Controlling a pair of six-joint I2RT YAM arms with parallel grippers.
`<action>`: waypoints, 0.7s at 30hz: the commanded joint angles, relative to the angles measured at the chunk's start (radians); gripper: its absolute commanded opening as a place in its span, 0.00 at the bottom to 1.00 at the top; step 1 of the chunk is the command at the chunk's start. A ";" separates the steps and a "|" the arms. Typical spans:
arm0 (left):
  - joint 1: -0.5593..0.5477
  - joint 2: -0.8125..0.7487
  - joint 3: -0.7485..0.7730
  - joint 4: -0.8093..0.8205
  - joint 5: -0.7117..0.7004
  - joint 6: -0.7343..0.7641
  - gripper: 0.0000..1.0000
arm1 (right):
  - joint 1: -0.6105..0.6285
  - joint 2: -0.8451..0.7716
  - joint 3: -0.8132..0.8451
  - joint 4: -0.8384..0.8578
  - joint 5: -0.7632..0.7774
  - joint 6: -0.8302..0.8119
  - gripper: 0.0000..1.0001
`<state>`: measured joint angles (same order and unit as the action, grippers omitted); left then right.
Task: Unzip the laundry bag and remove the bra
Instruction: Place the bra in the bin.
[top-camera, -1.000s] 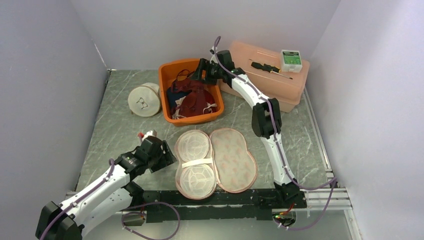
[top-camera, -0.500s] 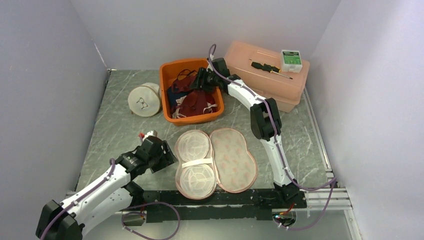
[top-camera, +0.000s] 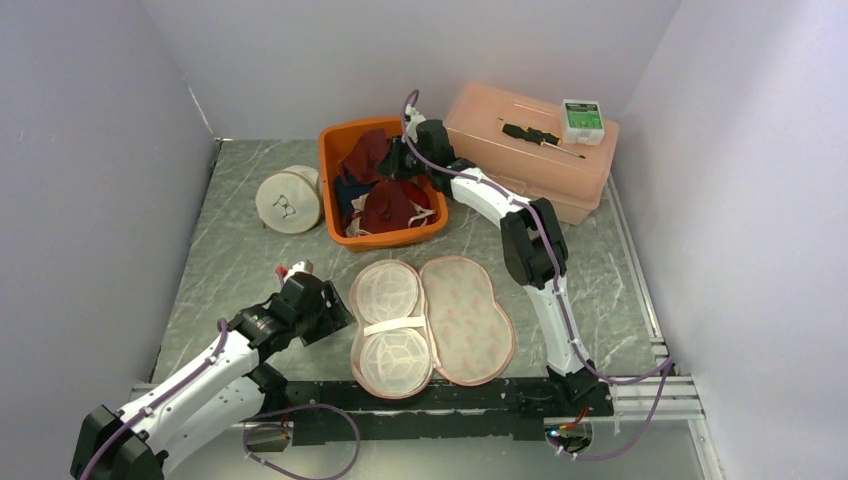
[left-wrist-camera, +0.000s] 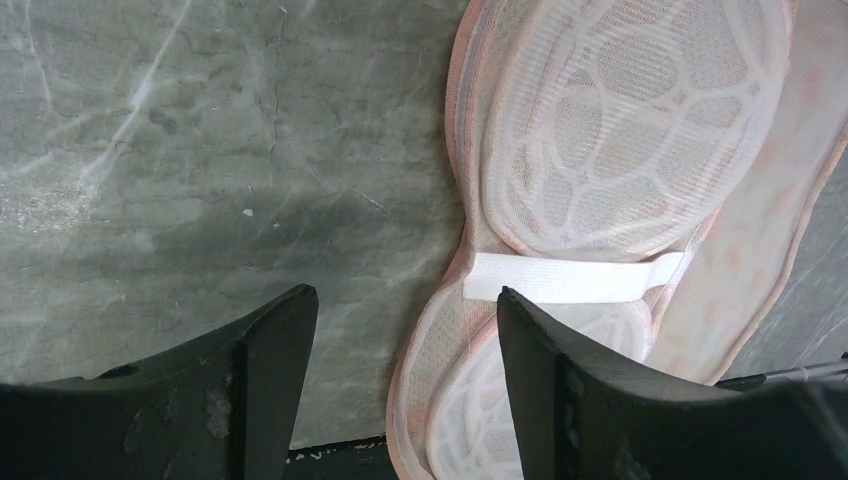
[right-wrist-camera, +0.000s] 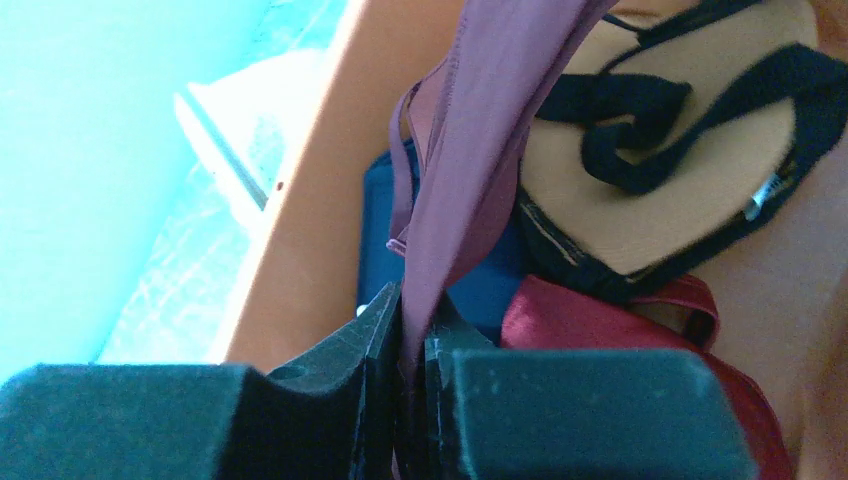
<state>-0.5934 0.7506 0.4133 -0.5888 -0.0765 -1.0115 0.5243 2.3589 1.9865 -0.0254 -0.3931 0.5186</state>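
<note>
The laundry bag (top-camera: 430, 322) lies unzipped and spread flat in two pink-edged mesh halves at the table's near middle; nothing shows inside it. In the left wrist view the laundry bag (left-wrist-camera: 640, 130) shows its white mesh cup and white strap. My left gripper (top-camera: 335, 315) rests open at the bag's left edge, and in its own view the left gripper (left-wrist-camera: 405, 300) straddles the pink rim. My right gripper (top-camera: 392, 165) is over the orange basin (top-camera: 335, 140), shut on a maroon bra (top-camera: 362, 155). Between the right gripper (right-wrist-camera: 413, 315) jaws the bra's purple fabric (right-wrist-camera: 490, 120) hangs taut.
The basin also holds a tan bra with black straps (right-wrist-camera: 660, 190), a blue garment (right-wrist-camera: 480, 285) and dark red ones (right-wrist-camera: 590, 320). A round white mesh bag (top-camera: 288, 200) lies left of it. A pink lidded box (top-camera: 530, 165) at back right carries a screwdriver (top-camera: 540, 135).
My right gripper has moved slightly over the basin and shut on the maroon bra, whose fabric now stands raised. The left arm has stayed put.
</note>
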 joint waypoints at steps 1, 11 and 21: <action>-0.003 -0.012 -0.011 0.000 -0.002 -0.004 0.71 | 0.015 -0.111 -0.075 0.203 -0.017 -0.102 0.16; -0.004 -0.012 -0.010 -0.006 -0.015 0.002 0.71 | -0.002 -0.018 0.049 0.000 0.069 -0.097 0.59; -0.004 -0.003 0.021 -0.018 -0.032 0.025 0.71 | 0.030 -0.183 -0.010 -0.101 0.371 -0.206 0.75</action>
<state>-0.5934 0.7464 0.4015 -0.6086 -0.0883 -1.0069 0.5331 2.3390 1.9999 -0.0948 -0.2039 0.3901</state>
